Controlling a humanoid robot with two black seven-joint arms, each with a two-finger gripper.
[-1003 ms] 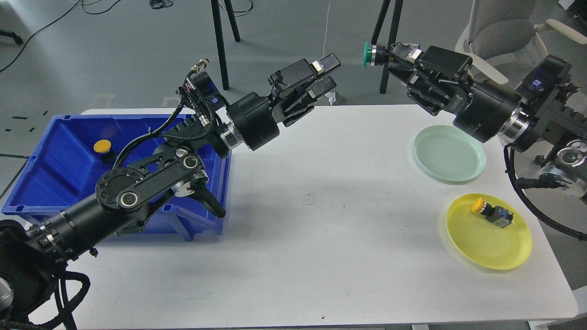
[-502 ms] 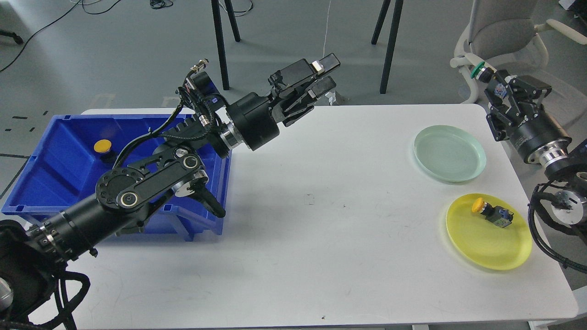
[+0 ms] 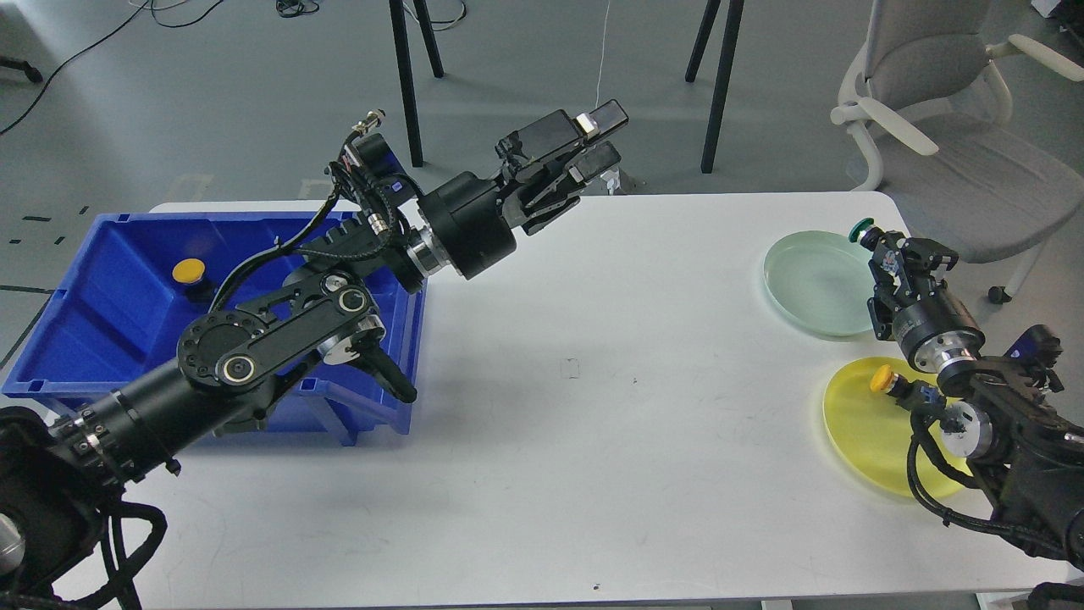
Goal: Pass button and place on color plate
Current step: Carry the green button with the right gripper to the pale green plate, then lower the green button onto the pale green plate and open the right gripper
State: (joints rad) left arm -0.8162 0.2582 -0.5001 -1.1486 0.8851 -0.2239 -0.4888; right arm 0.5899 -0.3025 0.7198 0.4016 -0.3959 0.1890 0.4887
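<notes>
Left gripper: raised over the table's far edge, fingers parted, nothing between them.
Right gripper: at the right rim of the green plate, fingers closed on the green button.
Green button: held at the fingertips, cap pointing up and left, above the plate's right rim; whether it touches the plate cannot be told.
Green plate: pale, on the table's right side, bare inside.
Yellow plate: just nearer than the green plate, partly hidden by the right arm.
Yellow button: lying on the yellow plate's far part.
Bin: blue, at the table's left.
Bin button: yellow cap, near the bin's far wall.
Table: white.
</notes>
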